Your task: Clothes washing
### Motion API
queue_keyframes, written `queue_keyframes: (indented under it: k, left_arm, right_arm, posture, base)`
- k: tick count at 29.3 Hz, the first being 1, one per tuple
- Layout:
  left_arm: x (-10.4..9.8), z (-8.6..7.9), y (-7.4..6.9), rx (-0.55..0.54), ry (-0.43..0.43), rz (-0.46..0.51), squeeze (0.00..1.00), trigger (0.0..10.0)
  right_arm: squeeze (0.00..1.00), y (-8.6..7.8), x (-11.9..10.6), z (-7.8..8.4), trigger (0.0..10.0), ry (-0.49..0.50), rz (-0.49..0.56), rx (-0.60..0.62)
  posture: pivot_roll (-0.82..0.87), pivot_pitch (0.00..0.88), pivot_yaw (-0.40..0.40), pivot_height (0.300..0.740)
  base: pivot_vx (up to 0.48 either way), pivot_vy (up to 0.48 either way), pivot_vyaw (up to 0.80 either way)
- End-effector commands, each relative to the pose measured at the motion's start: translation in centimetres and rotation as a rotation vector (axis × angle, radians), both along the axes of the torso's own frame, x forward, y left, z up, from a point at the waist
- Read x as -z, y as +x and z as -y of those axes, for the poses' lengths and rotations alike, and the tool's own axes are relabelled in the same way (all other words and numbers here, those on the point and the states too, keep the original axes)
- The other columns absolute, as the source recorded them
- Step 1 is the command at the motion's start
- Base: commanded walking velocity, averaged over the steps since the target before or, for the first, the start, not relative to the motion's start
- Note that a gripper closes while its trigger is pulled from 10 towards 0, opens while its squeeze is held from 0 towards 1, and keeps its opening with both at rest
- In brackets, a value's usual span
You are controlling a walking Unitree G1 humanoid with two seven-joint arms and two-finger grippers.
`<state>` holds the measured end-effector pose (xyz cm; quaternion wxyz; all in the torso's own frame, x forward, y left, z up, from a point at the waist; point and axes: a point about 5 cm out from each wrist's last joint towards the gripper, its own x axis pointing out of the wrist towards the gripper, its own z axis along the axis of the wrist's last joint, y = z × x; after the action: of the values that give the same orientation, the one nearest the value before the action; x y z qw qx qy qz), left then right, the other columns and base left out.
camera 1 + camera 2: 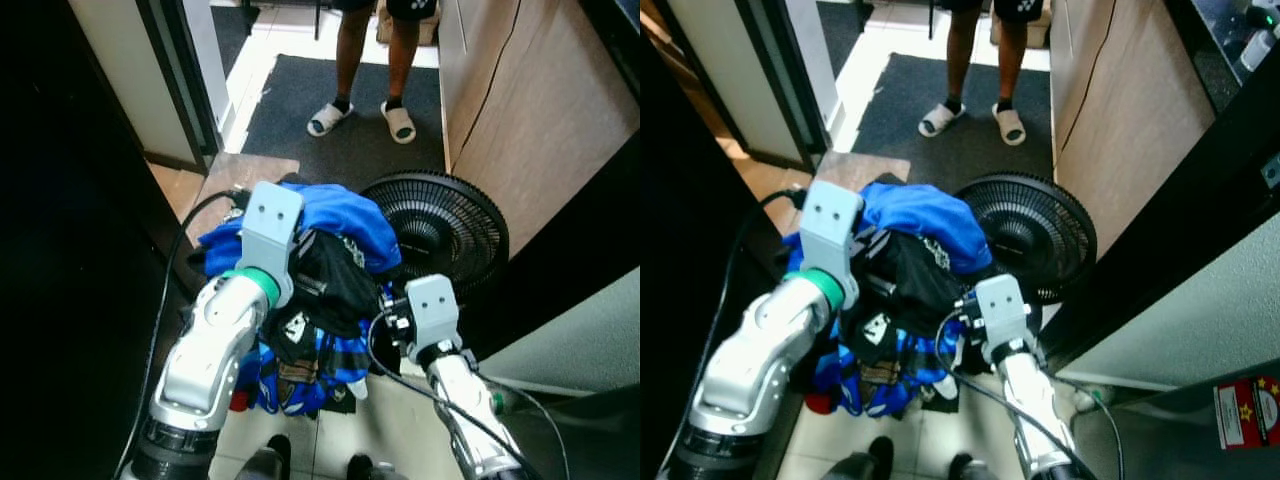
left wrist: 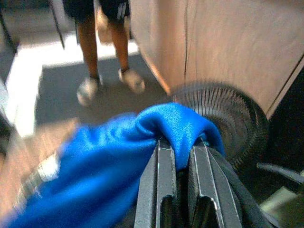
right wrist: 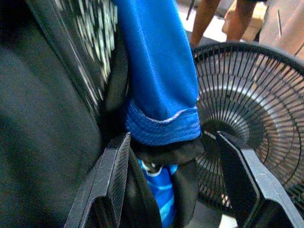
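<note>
While bundle of blue and black clothes [image 1: 320,270] lies heaped, left pincer [image 2: 176,190] clenched on blue fabric; right pincer [image 3: 178,183] spread wide, fabric between fingers. Loading, washing outstanding.

Hidden, cropped and blurred parts

The person [image 1: 372,60] is cut off above the knees by the top edge in the eye views. The left tool [image 2: 175,190] has its fingers buried in the bundle of clothes [image 1: 320,280] in the eye views, and its fingertips are covered by a blue fold in the left wrist view, which is blurred toward its edges. The fan [image 1: 440,225] is partly masked by the clothes and the right tool [image 3: 173,185]. The floor under the bundle is largely concealed; a small red object [image 1: 238,401] there cannot be identified.
</note>
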<state>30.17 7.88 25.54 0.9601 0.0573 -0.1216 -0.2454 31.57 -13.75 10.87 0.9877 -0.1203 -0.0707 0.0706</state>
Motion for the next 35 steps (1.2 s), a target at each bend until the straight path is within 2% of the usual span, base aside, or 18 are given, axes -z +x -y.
queue_keyframes:
  k: [1, 2, 4, 6, 7, 8, 9, 10, 11, 12, 14, 15, 16, 21, 22, 24, 25, 35]
  left_arm:
    - [-1.0, 0.3, -0.7, 0.027, 0.004, 0.073, 0.00, 10.0]
    - [-1.1, 0.0, -0.8, 0.016, 0.089, 0.139, 0.00, 10.0]
    - [-1.3, -0.5, -0.7, 0.003, 0.068, 0.131, 0.00, 10.0]
    - [1.2, -0.5, -1.0, 0.065, 0.274, 0.106, 0.00, 10.0]
    - [1.2, -0.5, -1.0, 0.065, 0.274, 0.106, 0.00, 10.0]
    - [3.2, -0.3, -1.3, 0.115, 0.346, 0.038, 0.00, 10.0]
    - [3.2, -0.3, -1.3, 0.115, 0.346, 0.038, 0.00, 10.0]
    - [6.5, -0.1, -2.0, 0.162, 0.480, -0.031, 0.00, 10.0]
    - [6.5, -0.1, -2.0, 0.162, 0.480, -0.031, 0.00, 10.0]
    - [7.5, 0.0, -2.1, 0.152, 0.466, -0.077, 0.00, 10.0]
    - [8.5, 0.1, -1.9, 0.110, 0.367, -0.170, 0.00, 10.0]
    - [8.5, 0.1, -1.9, 0.110, 0.367, -0.170, 0.00, 10.0]
    - [8.8, 0.2, -1.8, 0.095, 0.323, -0.205, 0.00, 10.0]
    - [9.2, 0.1, -1.2, 0.033, 0.269, -0.239, 0.00, 10.0]
    - [9.2, 0.0, -1.0, 0.014, 0.264, -0.233, 0.05, 10.0]
    - [9.2, 0.0, -1.0, 0.014, 0.264, -0.233, 0.05, 10.0]
    - [9.1, -0.1, -0.9, 0.006, 0.258, -0.228, 1.00, 10.0]
    - [9.0, 0.0, -1.3, 0.014, 0.247, -0.204, 1.00, 10.0]
  right_arm:
    - [0.00, -0.3, 0.7, -0.1, 10.0, 0.002, -0.023, 0.003]
    - [0.00, -0.3, 0.4, -0.2, 10.0, 0.008, -0.011, 0.002]
    - [0.00, -0.3, 0.2, -0.2, 10.0, 0.013, 0.001, 0.002]
    - [0.00, -0.3, -0.1, -0.1, 10.0, 0.017, 0.015, 0.004]
    - [0.00, -0.3, -0.1, -0.1, 10.0, 0.017, 0.015, 0.004]
    - [0.00, -0.3, -0.1, -0.1, 10.0, 0.016, 0.016, 0.005]
    - [0.00, -0.3, -0.1, -0.1, 10.0, 0.016, 0.016, 0.005]
    - [0.00, -0.3, 0.0, 0.0, 10.0, 0.013, 0.017, 0.007]
    - [0.00, -0.3, 0.0, 0.0, 10.0, 0.013, 0.017, 0.007]
    - [0.00, -0.3, 0.0, 0.0, 10.0, 0.012, 0.017, 0.007]
    - [0.00, -0.3, 0.0, 0.1, 10.0, 0.008, 0.018, 0.007]
    - [0.00, -0.3, 0.0, 0.1, 10.0, 0.008, 0.018, 0.007]
    - [0.00, -0.3, 0.0, 0.1, 10.0, 0.007, 0.019, 0.008]
    - [0.00, -0.3, 0.0, 0.1, 10.0, 0.006, 0.020, 0.009]
    - [0.00, -0.3, 0.0, 0.1, 10.0, 0.006, 0.019, 0.010]
    - [0.00, -0.3, 0.0, 0.1, 10.0, 0.006, 0.019, 0.010]
    - [0.00, -0.4, 0.1, 0.1, 10.0, 0.006, 0.018, 0.010]
    - [0.00, -0.6, 0.3, -0.1, 10.0, 0.012, 0.010, 0.010]
  posture:
    - [0.14, 0.141, 0.084, 0.740]
    - [0.13, 0.118, 0.083, 0.740]
    - [0.13, 0.106, 0.083, 0.740]
    - [0.12, 0.087, 0.081, 0.740]
    - [0.12, 0.087, 0.081, 0.740]
    - [0.12, 0.074, 0.077, 0.740]
    - [0.12, 0.074, 0.077, 0.740]
    - [0.11, 0.071, 0.077, 0.740]
    - [0.11, 0.071, 0.077, 0.740]
    - [0.11, 0.066, 0.079, 0.740]
    - [0.10, 0.064, 0.077, 0.740]
    - [0.10, 0.064, 0.077, 0.740]
    - [0.10, 0.065, 0.078, 0.740]
    - [0.10, 0.071, 0.080, 0.740]
    - [0.10, 0.079, 0.082, 0.740]
    - [0.10, 0.079, 0.082, 0.740]
    - [0.10, 0.083, 0.083, 0.740]
    - [0.10, 0.100, 0.083, 0.740]
  base:
    - [0.000, 0.000, 0.00]
    - [0.000, 0.000, 0.00]
    - [0.000, 0.000, 0.00]
    - [0.000, 0.000, 0.00]
    - [0.000, 0.000, 0.00]
    - [0.000, 0.000, 0.00]
    - [0.000, 0.000, 0.00]
    - [0.000, 0.000, 0.00]
    - [0.000, 0.000, 0.00]
    - [0.000, 0.000, 0.00]
    - [0.000, 0.000, 0.00]
    - [0.000, 0.000, 0.00]
    - [0.000, 0.000, 0.00]
    - [0.000, 0.000, 0.00]
    - [0.000, 0.000, 0.00]
    - [0.000, 0.000, 0.00]
    - [0.000, 0.000, 0.00]
    - [0.000, 0.000, 0.00]
